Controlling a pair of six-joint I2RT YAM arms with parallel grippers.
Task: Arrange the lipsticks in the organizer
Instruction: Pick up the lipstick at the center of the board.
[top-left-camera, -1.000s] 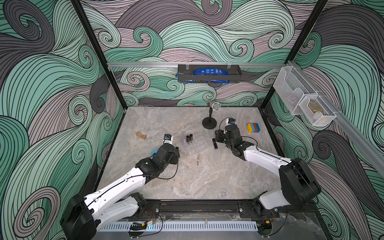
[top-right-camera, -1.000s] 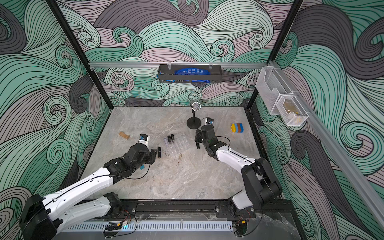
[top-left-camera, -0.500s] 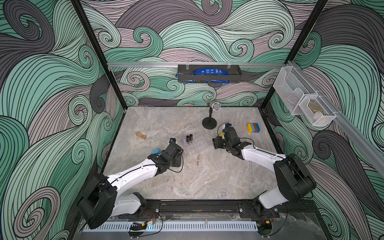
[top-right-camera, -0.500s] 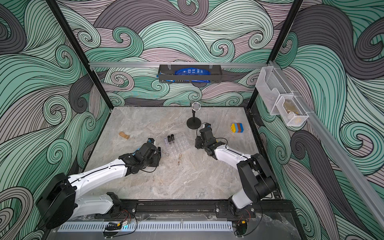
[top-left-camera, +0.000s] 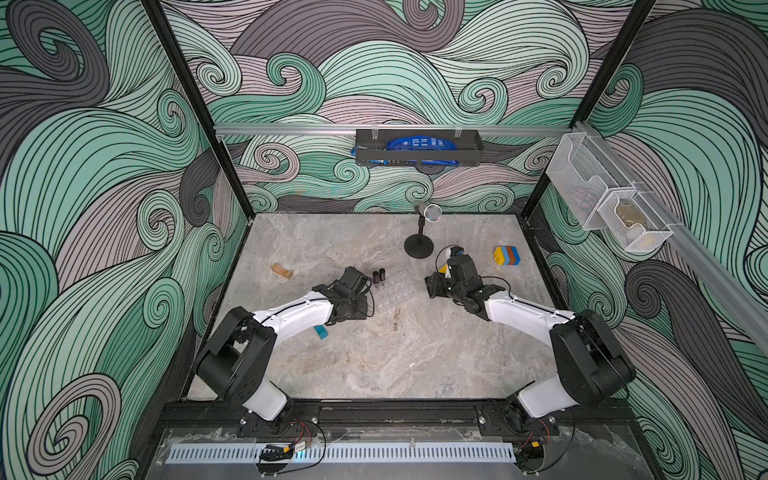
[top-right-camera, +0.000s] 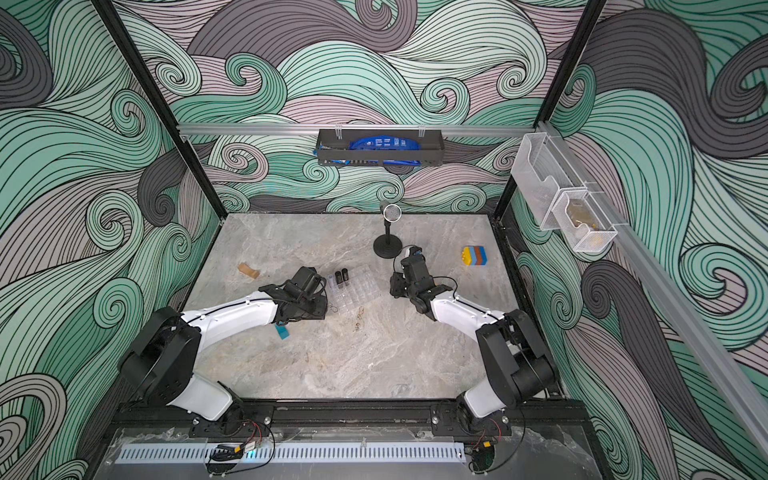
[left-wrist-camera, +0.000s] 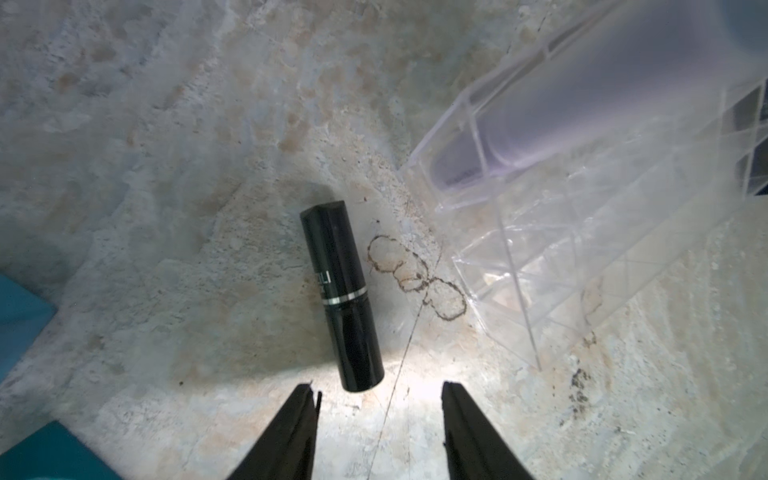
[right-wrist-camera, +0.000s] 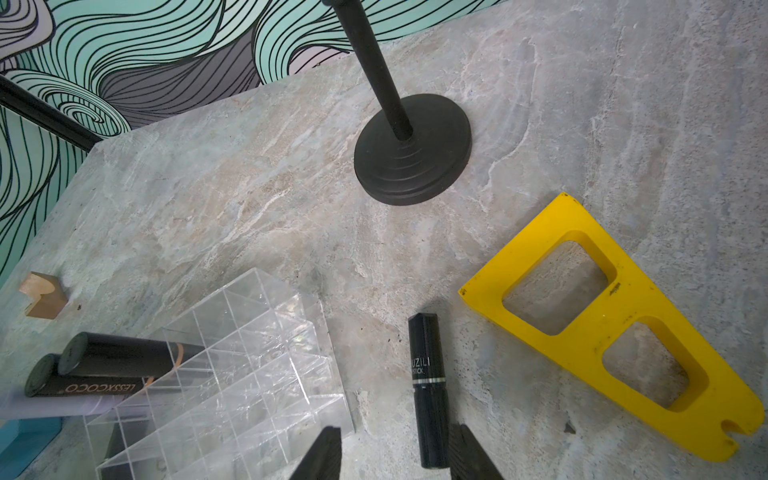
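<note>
A booth papered in green and grey waves is seen around a marbled tabletop (top-left-camera: 395, 365), over which both arms are stretched toward the middle. Compared with a second ago, the left arm has been lowered from a raised pose and brought in beside the organizer (top-left-camera: 395, 291), and the right arm has been dropped closer to the tabletop, so two pickups are judged to be under way at once. The clear organizer is set between the two grippers, with two black lipsticks (top-left-camera: 379, 276) and a lilac lipstick (top-right-camera: 331, 279) already upright in cells on the left arm's side. The left gripper (left-wrist-camera: 378, 388) is seen released, its jaws apart and empty. A loose black lipstick (left-wrist-camera: 340, 297) is laid flat just ahead of the fingertips, its near end almost level with them. The right gripper (right-wrist-camera: 395, 436) is likewise unclenched. Another black lipstick (right-wrist-camera: 428, 390) is laid flat with its near end between the jaws, close against one of them, not yet squeezed.
</note>
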